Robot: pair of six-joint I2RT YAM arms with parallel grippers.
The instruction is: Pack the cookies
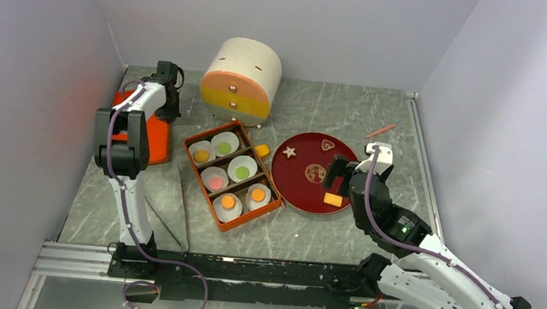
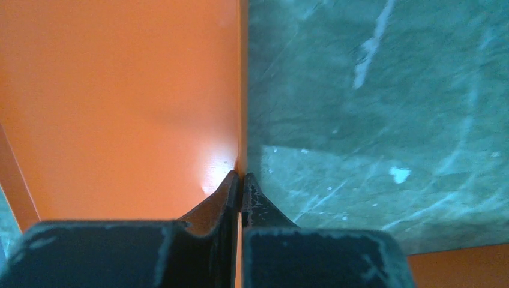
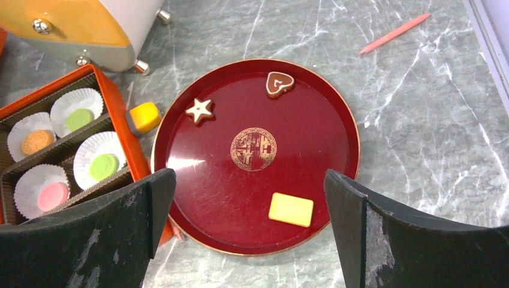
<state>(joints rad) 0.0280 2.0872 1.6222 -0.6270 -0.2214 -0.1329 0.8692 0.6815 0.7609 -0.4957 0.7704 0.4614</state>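
An orange box holds six white paper liners, each with one round cookie: orange, green, green, pink, orange and orange. A red round plate carries a white star, a heart and a yellow rectangle. The gold patterned round at the plate's centre is print, not a cookie. My right gripper is open above the plate's near edge. My left gripper is shut on the edge of the orange lid.
A cream drum-shaped chest with an orange and a yellow drawer stands behind the box. A small yellow block lies between box and plate. A pink stick lies at the far right. Thin metal tongs lie at the near left.
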